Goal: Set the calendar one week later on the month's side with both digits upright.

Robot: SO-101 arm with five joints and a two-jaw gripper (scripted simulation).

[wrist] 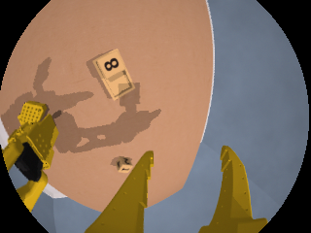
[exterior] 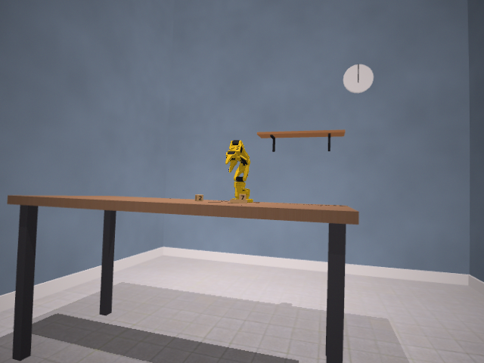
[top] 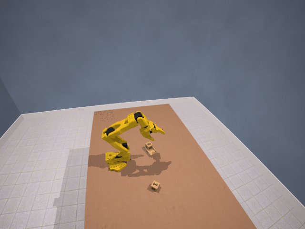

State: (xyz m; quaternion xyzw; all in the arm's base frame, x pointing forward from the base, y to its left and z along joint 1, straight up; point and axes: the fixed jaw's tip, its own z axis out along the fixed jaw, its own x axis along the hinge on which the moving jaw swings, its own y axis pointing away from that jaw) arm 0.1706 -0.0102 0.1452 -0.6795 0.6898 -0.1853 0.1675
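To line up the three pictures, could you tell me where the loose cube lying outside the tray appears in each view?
Top: loose cube low centre, nearer the camera than the tray.
Exterior: on the table, left of the arm's base.
Wrist: small, beside the left fingertip.
Shared landmark: the tray holding the other cube.

Tray [wrist: 124, 88] holding cube showing 8 [wrist: 111, 64], parted empty end effector [wrist: 185, 162] well above table [wrist: 155, 19]

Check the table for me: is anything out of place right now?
Yes. One cube sits alone on the table, well apart from the tray, which holds only the other cube, top face 8. The pincer hangs open above the tray, holding nothing.
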